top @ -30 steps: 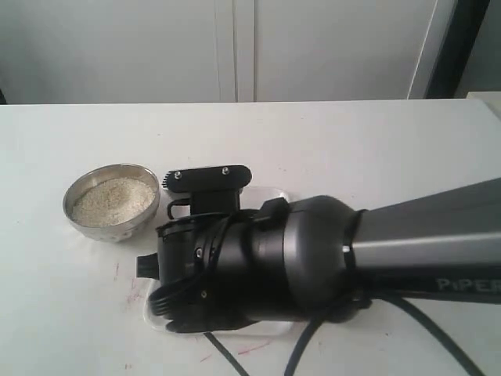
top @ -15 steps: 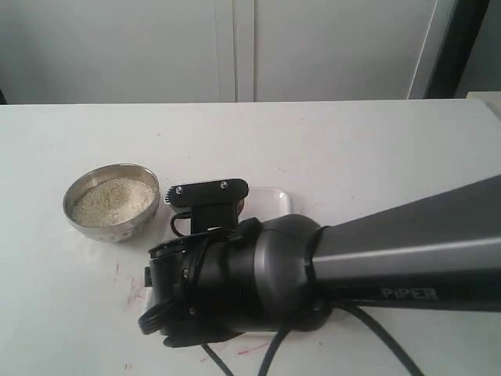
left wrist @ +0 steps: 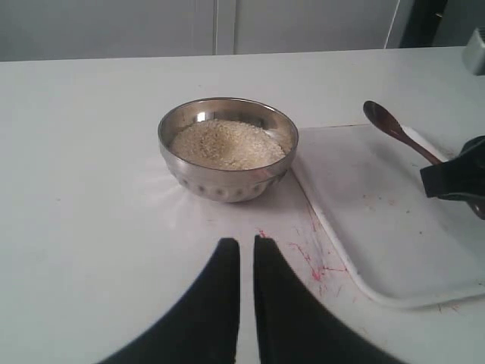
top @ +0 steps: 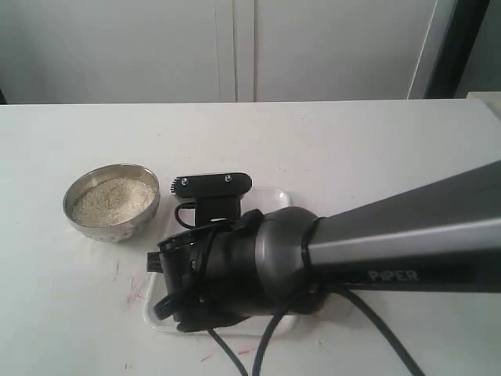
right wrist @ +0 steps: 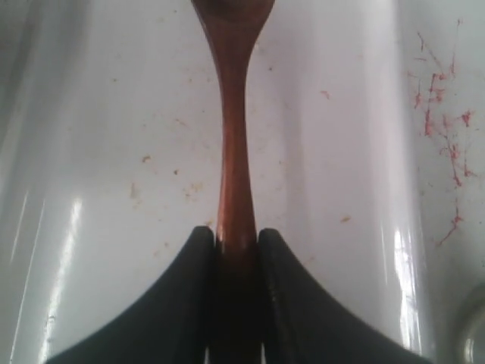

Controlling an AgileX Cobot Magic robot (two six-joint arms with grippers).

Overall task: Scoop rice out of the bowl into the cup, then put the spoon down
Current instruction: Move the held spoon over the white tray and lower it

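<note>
Rice (left wrist: 227,144) is heaped as fine, pale grains inside the bowl (left wrist: 186,171), which is set on the left part of the white table (top: 352,141); the heap is seen to reach somewhat below the rolled rim. Just beside the bowl, on its right, a shallow white tray (left wrist: 379,243) with rounded corners is laid flat on the table, and faint red marks (left wrist: 311,262) are scattered on the table surface by the tray's left edge. The spoon (right wrist: 233,144) is found over the tray: its thin reddish-brown handle is clamped between the two dark fingers of the right gripper (right wrist: 235,236), whose jaws are closed on it, and its small oval end is seen at the far edge of the tray. Whether any part of the spoon is touching the tray cannot be told. In the exterior view the right arm (top: 352,251) is stretched in from the right, low over the table, so that most of the tray is covered by it and the spoon is hidden behind it. The left gripper (left wrist: 246,243) is pointed at the bowl and is well apart from it, with its jaws drawn together to a thin slit and nothing held between them
</note>
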